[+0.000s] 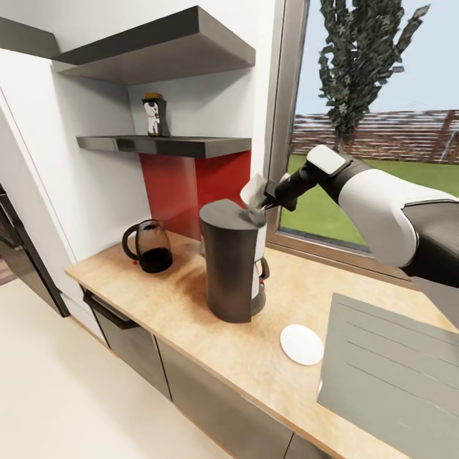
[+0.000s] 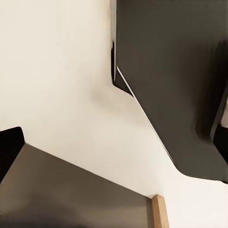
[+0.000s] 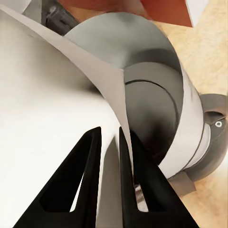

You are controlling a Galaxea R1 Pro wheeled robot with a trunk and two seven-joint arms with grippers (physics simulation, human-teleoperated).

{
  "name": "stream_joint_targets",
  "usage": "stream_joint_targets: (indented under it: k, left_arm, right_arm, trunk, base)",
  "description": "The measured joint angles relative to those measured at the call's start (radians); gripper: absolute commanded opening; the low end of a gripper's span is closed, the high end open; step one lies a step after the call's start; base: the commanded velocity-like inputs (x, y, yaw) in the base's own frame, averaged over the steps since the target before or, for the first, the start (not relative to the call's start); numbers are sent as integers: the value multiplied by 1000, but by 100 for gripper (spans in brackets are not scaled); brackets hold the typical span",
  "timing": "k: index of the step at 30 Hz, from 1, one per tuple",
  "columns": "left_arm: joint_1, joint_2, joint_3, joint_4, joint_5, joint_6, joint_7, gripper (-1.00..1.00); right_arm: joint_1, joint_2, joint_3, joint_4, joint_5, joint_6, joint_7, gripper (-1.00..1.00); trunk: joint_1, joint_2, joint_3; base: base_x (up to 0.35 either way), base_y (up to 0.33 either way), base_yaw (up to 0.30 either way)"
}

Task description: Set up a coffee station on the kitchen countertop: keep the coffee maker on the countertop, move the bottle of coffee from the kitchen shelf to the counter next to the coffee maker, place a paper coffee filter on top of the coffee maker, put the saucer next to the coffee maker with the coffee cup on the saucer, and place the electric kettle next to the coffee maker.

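The tall dark-grey coffee maker (image 1: 231, 268) stands on the light-wood kitchen countertop (image 1: 185, 296). My right gripper (image 1: 263, 203) hovers just over the rear edge of its flat lid, shut on the white paper coffee filter (image 1: 254, 190). Up close, the black fingers (image 3: 137, 183) pinch the wall of the filter (image 3: 52, 99), whose open cone faces up toward the camera. The electric kettle (image 1: 148, 246) sits left of the coffee maker. A white saucer (image 1: 301, 344) lies to its right front. The bottle of coffee (image 1: 153, 115) stands on the kitchen shelf (image 1: 169, 146). The coffee cup is out of view.
A grey steel drainboard (image 1: 389, 376) is set into the counter at the right. A thicker dark slab (image 1: 159, 48) hangs above the shelf, and a window frame (image 1: 284, 121) runs behind the coffee maker. The left wrist view looks at cream floor (image 2: 61, 71) and a dark cabinet front (image 2: 175, 71).
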Motion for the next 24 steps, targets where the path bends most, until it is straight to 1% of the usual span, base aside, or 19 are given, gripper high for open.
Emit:
stream_joint_targets:
  k: [6, 9, 20, 22, 24]
  left_arm:
    - [0, 0, 0, 0, 0, -1, 0, 100]
    - [0, 0, 0, 0, 0, -1, 0, 100]
    - [0, -1, 0, 0, 0, -1, 0, 100]
    - [0, -1, 0, 0, 0, -1, 0, 100]
    - [3, -1, -5, 0, -1, -2, 0, 100]
  right_arm:
    - [5, -21, 1, 0, 2, 0, 0, -100]
    - [14, -25, 0, 0, 2, 0, 0, -100]
    - [21, -24, 1, 0, 1, 0, 0, -100]
    - [21, -22, 2, -1, 2, 0, 0, -100]
    - [20, -13, 2, -4, 1, 0, -1, -100]
  trunk:
    - [0, 0, 0]
    - [0, 0, 0]
    - [0, 0, 0]
    - [0, 0, 0]
    - [0, 0, 0]
  base:
    - [45, 0, 0]
    - [7, 0, 0]
    - [1, 0, 0]
    - [0, 0, 0]
    - [0, 0, 0]
